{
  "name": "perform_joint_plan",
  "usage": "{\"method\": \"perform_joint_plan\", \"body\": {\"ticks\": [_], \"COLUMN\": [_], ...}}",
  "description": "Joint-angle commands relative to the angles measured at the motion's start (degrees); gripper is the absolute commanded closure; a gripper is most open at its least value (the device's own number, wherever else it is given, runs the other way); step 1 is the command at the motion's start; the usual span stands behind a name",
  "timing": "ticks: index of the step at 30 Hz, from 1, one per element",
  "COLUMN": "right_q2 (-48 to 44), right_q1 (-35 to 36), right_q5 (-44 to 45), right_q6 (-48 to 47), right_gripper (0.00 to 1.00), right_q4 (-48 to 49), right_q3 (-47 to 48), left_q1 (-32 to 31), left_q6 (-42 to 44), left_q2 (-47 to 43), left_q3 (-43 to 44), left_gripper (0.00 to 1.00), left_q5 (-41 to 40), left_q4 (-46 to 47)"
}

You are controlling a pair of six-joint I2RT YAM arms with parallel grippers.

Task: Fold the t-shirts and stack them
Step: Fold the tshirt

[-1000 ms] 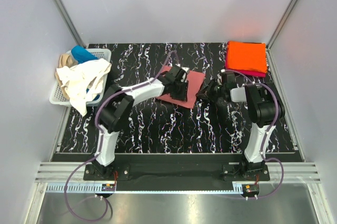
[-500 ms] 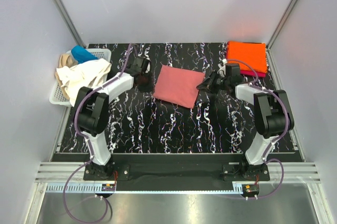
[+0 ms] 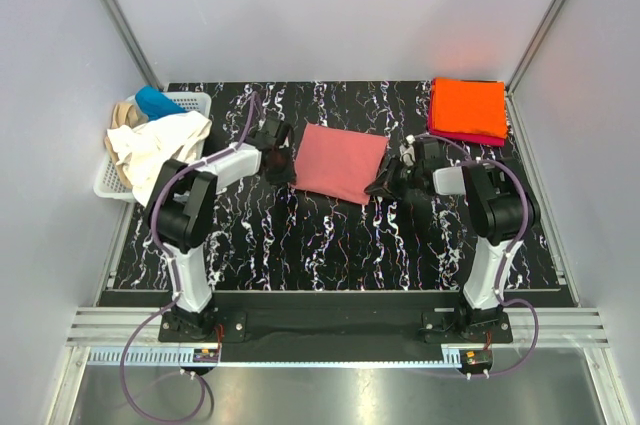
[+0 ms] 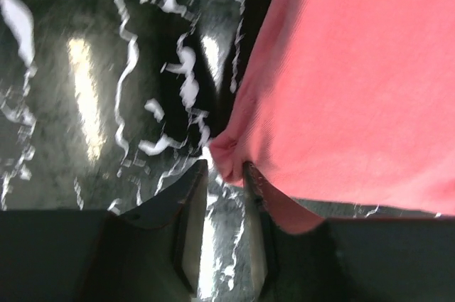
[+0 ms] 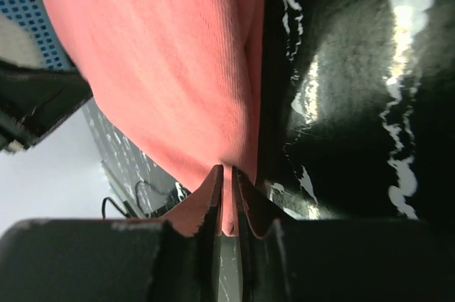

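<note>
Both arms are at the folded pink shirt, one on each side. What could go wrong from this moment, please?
1. The left fingers have only a corner tip of the salmon-pink t-shirt between them. It may slip out on lifting, and the fold would open.
2. The right fingers pinch a thin bit of edge, perhaps not every layer, so the lower layers might sag.
3. If it is laid carelessly on the orange t-shirt, that stack could shift.

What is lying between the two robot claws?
The folded pink shirt fills that stretch, with the left gripper at one edge and the right gripper at the opposite one. The overhead view shows it.
</note>
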Motion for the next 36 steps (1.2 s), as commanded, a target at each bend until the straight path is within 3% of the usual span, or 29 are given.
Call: {"method": "perform_joint_plan", "body": {"ticks": [1,5,10,16,23,30,36], "right_q2": [-4.0,-8.4,-5.8,3.9,18.1,28.5,27.8], "right_q1": [-0.9,-0.6,1.7,-0.5,-2.6,-4.6,-5.6], "right_q5": [4.6,4.2,0.2,0.4,-2.5,-2.4,-4.1], "right_q6": [-4.0,-3.0,0.2,1.2,1.4,0.5,-3.3], "right_gripper": [0.84,0.84,0.82,0.81,0.80,0.82,0.80], "right_q4": [-4.9,-7.0,-2.3,2.7,2.4,-2.7,-11.5], "right_q3": [2.1,3.1,7.2,17.4,31.5,42.0,51.7], "left_q1": [0.0,0.2,0.7,2.6,4.7,6.6,6.6], "left_q6": [-1.1,0.4,2.8,5.4,7.1,3.3,1.9], "left_q2": [-7.7,-11.7,-3.1,12.0,24.4,27.7,18.7], "left_q3": [-2.1,1.9,7.2,22.2,32.4,30.7,26.4], "left_gripper": [0.68,0.66,0.66,0.68,0.67,0.67,0.67], "left_q5": [-2.8,2.5,14.0,22.1,22.6,24.5,24.4], "left_q4": [-1.7,-0.5,11.0,13.9,14.7,17.4,16.3]}}
